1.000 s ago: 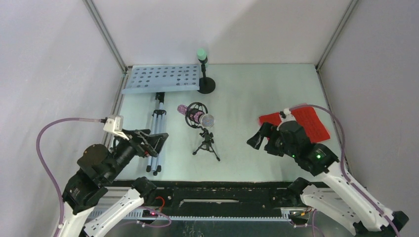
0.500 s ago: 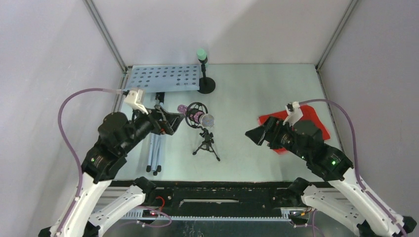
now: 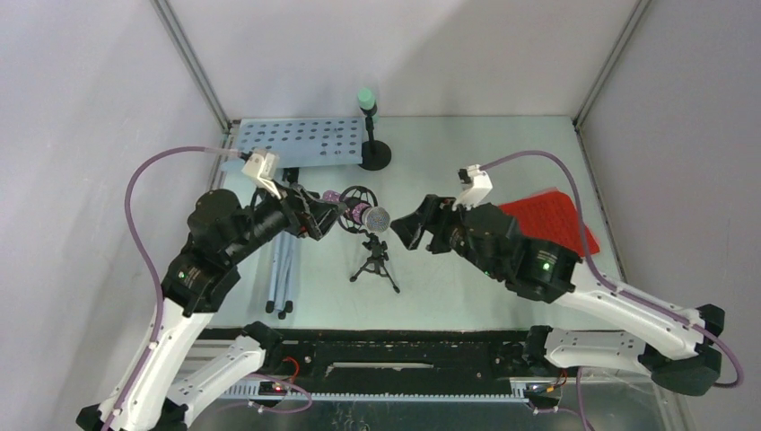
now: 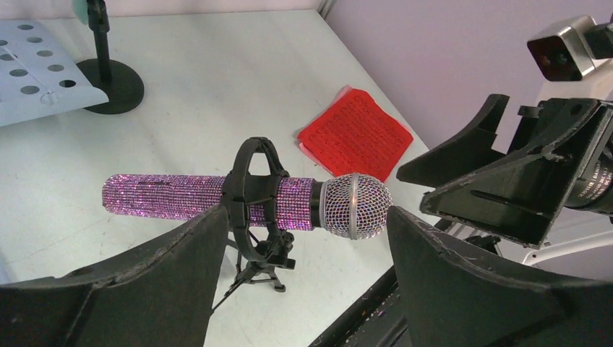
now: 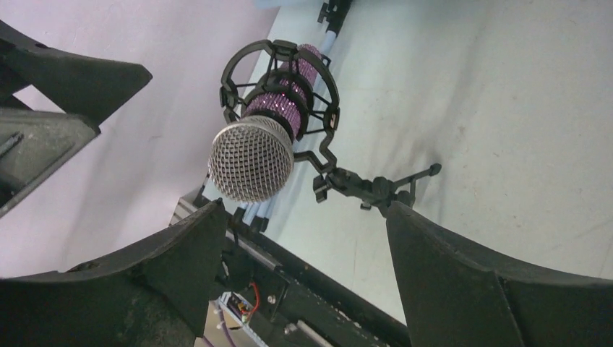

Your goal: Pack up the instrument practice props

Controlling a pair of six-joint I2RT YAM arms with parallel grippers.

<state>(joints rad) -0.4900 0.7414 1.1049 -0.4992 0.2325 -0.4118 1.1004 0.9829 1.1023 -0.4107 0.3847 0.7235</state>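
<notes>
The glittery purple microphone (image 3: 357, 214) lies level in a black ring mount (image 4: 253, 195) on a small black tripod (image 3: 375, 267) mid-table. My left gripper (image 3: 330, 215) is open just left of it, its handle end before the jaws (image 4: 307, 238). My right gripper (image 3: 406, 230) is open just right of it, facing the mesh head (image 5: 251, 159). Neither touches the microphone. The mint microphone (image 3: 366, 97) stands in a round-based mount (image 3: 375, 158) at the back. The pale blue music desk (image 3: 296, 142), blue-grey tripod (image 3: 284, 269) and red score sheets (image 3: 556, 220) lie on the table.
Grey walls with metal corner posts close in the table on three sides. A black rail (image 3: 404, 346) runs along the near edge between the arm bases. Purple cables loop from both wrists.
Both arms have swung inward toward the purple microphone, the left from the tripod at the near left, the right from over the red sheets. Both jaws look slightly narrower.
</notes>
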